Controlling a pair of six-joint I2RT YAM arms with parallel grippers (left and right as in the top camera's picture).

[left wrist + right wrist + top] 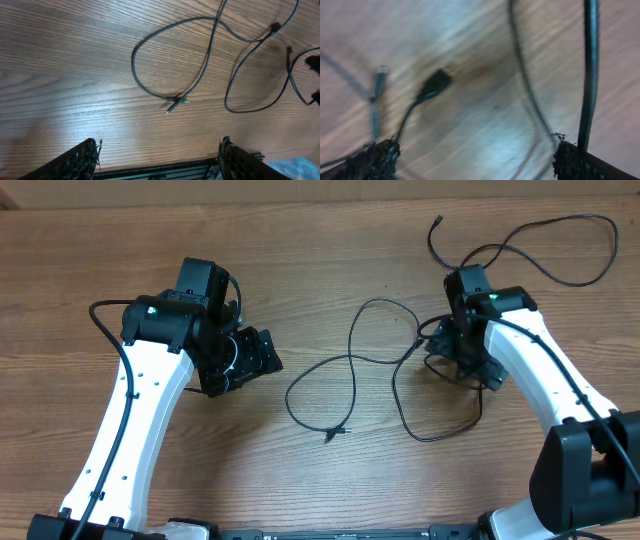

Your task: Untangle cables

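A looped cable (290, 393) is lying near the middle of the wooden table (120, 240), crossing over itself once and ending in a small plug (336, 434) at its near end. The left gripper (160, 152) is hanging to the left of the looped cable, well apart from it. Its fingers are spreading wide with nothing between them. The other cables (436, 439) are sprawling to the right of the looped cable in loose curves, one strand trailing toward the far edge of the table. The right gripper (470, 156) is hovering over these strands, just right of the looped cable, and its fingers are also standing apart and gripping nothing. Its wrist view is blurring. A black connector (436, 82) is lying on the wood below the fingers. A dark strand (590, 65) is running alongside one finger, though whether it is touching that finger cannot be told.
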